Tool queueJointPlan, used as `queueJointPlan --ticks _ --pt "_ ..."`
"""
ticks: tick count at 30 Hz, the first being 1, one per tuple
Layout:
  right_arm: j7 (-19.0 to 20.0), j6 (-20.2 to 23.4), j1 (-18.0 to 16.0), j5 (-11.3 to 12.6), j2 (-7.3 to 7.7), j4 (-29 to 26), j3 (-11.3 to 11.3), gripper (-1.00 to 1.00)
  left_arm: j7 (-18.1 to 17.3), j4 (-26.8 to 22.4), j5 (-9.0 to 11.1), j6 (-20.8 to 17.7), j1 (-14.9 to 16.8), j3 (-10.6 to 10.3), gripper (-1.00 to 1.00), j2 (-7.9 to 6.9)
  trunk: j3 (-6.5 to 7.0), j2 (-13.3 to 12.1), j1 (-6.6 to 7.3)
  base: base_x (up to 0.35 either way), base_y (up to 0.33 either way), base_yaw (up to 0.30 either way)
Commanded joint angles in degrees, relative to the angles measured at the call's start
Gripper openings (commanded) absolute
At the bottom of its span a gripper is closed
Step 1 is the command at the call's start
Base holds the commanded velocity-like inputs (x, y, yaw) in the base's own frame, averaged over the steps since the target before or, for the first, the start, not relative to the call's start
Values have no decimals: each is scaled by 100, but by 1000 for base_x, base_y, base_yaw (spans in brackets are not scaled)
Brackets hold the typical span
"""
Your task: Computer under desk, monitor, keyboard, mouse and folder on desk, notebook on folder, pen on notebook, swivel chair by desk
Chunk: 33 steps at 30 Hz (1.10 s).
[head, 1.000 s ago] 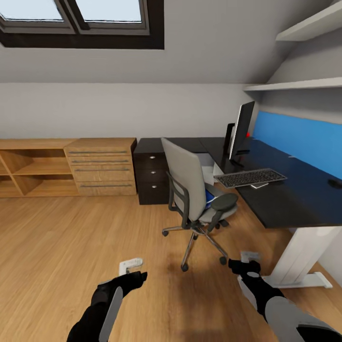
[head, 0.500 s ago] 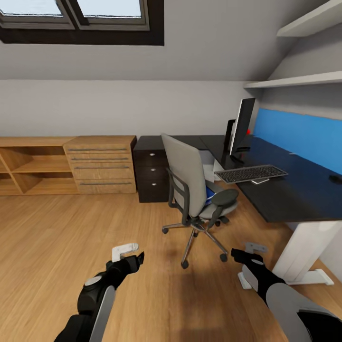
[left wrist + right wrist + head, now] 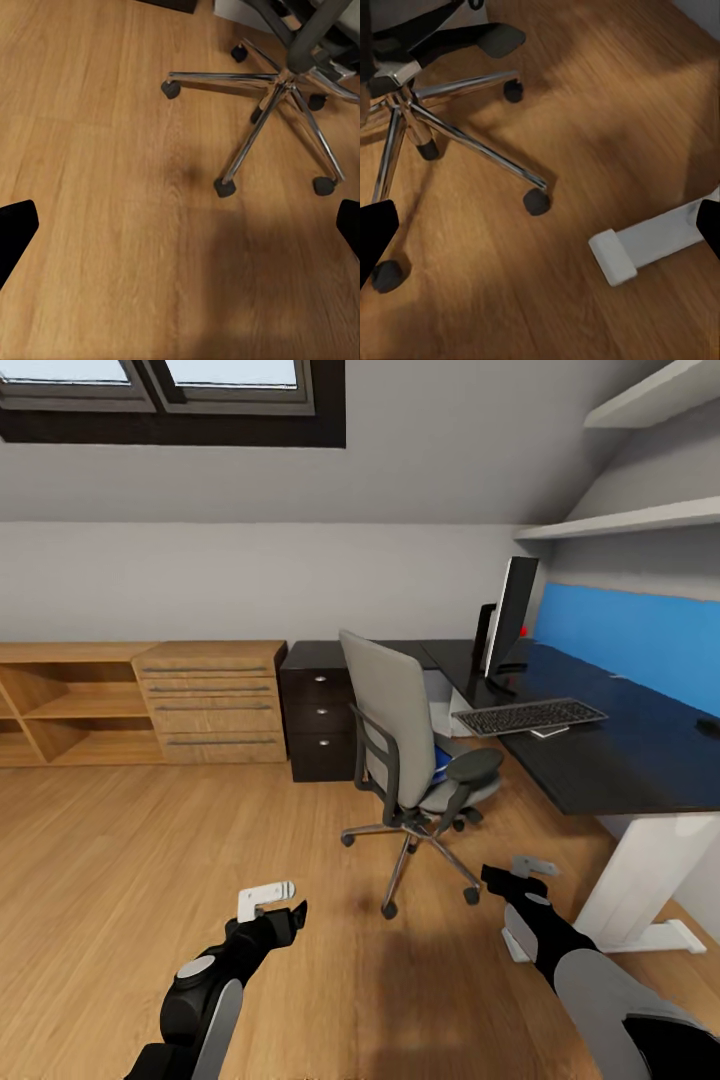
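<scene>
Now the swivel chair (image 3: 415, 755) stands on the wood floor (image 3: 120, 860), just beside the dark bench (image 3: 610, 745). Something blue lies on its seat, likely the folder (image 3: 441, 763), but most of it is hidden by the chair back. On the bench, the monitor (image 3: 508, 622) stands upright, and the keyboard (image 3: 530, 716) lies flat near it, close to the bench edge. A small dark thing sits far along the bench at the picture's edge; I cannot tell what it is. The left hand (image 3: 268, 900) hangs low over the floor, well apart from the chair. Its fingers (image 3: 15, 232) are spread wide and hold nothing. The right hand (image 3: 528, 872) hangs low too, near the white foot (image 3: 649, 244) of the bench leg. It is spread wide as well, with nothing in it. Against the far wall stand a wood shelf unit (image 3: 60, 705), wood drawers (image 3: 210, 705) and black drawers (image 3: 318, 715).
</scene>
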<state>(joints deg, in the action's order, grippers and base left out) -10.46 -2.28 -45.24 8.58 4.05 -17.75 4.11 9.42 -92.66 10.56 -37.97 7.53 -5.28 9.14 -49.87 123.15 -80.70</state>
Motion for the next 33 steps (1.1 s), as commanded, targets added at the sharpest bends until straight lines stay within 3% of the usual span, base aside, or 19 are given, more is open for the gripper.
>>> queueJointPlan --ticks 1,33 --pt "1 -25 -3 58 -12 -5 -5 100 51 -6 61 -24 3 -6 100 0 -24 44 -22 0 0 0" --pt "-18 -185 6 56 -10 -10 2 100 51 -6 60 -35 3 -7 100 -5 -598 1327 -724 0 0 0"
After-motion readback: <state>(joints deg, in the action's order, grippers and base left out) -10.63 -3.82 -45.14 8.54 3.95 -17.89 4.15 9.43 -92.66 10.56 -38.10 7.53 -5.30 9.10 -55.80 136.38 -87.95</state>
